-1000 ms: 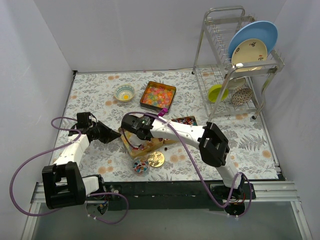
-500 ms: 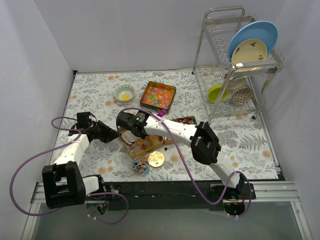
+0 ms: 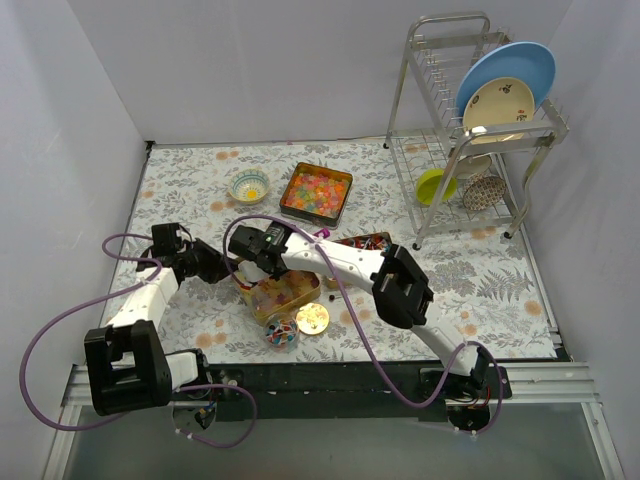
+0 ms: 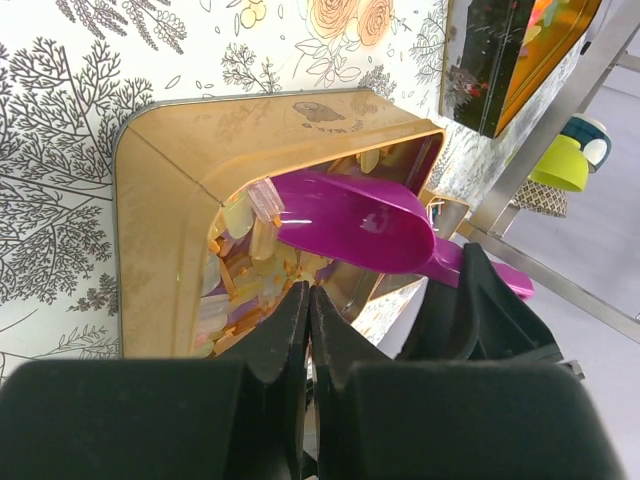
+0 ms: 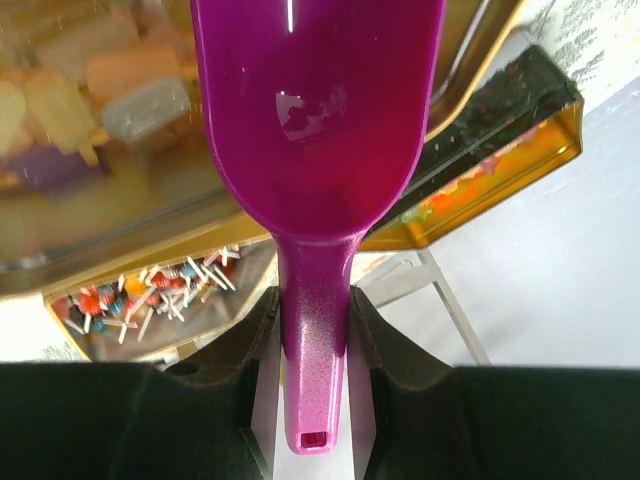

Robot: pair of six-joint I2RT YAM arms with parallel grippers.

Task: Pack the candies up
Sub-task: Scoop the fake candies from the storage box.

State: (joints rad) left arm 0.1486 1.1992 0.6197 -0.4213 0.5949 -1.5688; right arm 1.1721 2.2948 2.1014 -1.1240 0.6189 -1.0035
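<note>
A gold tin (image 3: 243,285) of pale gummies (image 3: 283,292) lies at centre left. My right gripper (image 3: 258,265) is shut on the handle of the magenta scoop (image 5: 320,120), whose empty bowl hangs over the gummies (image 5: 90,90). My left gripper (image 3: 222,272) is shut, its tips (image 4: 309,292) at the tin's (image 4: 200,150) near edge; nothing shows between them. The scoop (image 4: 350,225) hangs over the tin in the left wrist view. Bright jellies (image 3: 316,190) fill a tin behind. Small lollipops (image 3: 368,242) fill another tin to the right.
A small round pot of wrapped pieces (image 3: 281,335) and a round gold lid (image 3: 312,318) lie near the front. A patterned bowl (image 3: 249,185) sits at the back left. A metal dish rack (image 3: 480,150) with plates stands at the back right.
My right arm has come down slightly with the scoop, still over the gummy tin's left end. The tin has shifted left toward my left gripper, which barely moved.
</note>
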